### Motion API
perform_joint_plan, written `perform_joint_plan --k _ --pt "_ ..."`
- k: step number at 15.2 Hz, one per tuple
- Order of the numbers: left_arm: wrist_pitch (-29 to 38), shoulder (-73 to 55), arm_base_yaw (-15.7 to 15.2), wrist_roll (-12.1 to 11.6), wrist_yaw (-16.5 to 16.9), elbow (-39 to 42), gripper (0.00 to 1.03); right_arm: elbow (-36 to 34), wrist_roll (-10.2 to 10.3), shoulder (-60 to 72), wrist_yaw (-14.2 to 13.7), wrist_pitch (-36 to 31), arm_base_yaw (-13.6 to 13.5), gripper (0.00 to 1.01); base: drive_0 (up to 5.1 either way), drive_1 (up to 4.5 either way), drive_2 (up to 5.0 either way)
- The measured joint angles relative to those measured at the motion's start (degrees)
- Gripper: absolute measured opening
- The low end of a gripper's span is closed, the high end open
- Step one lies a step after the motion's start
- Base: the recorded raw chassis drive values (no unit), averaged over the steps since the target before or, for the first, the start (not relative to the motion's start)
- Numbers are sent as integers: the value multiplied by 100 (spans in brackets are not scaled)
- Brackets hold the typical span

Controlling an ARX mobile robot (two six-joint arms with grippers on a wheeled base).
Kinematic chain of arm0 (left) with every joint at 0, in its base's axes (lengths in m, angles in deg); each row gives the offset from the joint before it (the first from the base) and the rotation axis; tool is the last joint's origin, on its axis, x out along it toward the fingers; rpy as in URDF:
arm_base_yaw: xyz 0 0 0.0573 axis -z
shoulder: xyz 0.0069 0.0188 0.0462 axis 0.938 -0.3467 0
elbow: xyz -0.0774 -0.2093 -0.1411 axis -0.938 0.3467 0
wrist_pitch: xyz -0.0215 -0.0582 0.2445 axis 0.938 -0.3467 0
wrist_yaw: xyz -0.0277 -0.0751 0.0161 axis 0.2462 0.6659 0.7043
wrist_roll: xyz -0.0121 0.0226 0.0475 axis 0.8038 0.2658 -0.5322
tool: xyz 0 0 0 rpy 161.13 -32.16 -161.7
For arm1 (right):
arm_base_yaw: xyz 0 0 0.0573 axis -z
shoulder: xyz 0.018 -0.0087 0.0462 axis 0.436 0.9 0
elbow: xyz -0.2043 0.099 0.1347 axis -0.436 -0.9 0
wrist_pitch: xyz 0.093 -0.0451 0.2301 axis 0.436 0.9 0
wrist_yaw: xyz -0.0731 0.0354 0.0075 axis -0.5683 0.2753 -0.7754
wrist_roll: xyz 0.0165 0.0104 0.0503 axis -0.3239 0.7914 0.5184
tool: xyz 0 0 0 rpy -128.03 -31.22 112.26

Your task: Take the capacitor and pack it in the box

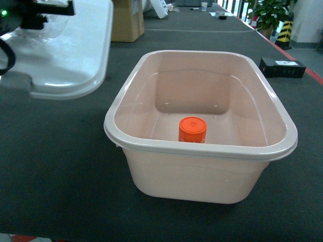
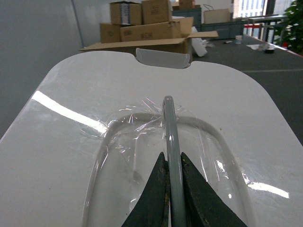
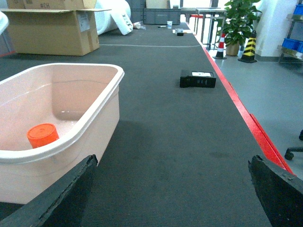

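One pink box (image 1: 202,166) sits on the dark tabletop (image 1: 60,161); left hand (image 2: 173,189) pinches the lid handle (image 2: 169,137), right hand (image 3: 175,189) spread.

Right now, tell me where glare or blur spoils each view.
Head view: glare washes out the white lid. Left wrist view: bright streaks cross the lid, and the left gripper on the handle is soft. Right wrist view: the right gripper's fingers are blurred; the tub is sharp.
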Motion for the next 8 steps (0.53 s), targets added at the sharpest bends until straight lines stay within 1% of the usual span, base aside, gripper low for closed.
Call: perform_joint_plan --k 1,2,3,4,6,8 --pt "-188 42 319 9 -190 -76 2 0 0 0 -2 0 0 98 0 0 0" --pt "-455 42 627 85 -398 -153 2 0 2 0 -2 2 0 98 0 0 0" --pt "-656 39 944 214 -542 -197 2 0 0 0 0 0 0 98 0 0 0" --pt "-857 39 1292 398 -682 -286 2 0 0 0 0 0 0 98 0 0 0" --pt "-988 9 1805 649 -868 -525 2 0 0 0 -2 0 0 98 0 0 0" --pt "-1338 -133 2223 831 -1086 -730 2 0 0 0 -2 0 0 98 0 0 0"
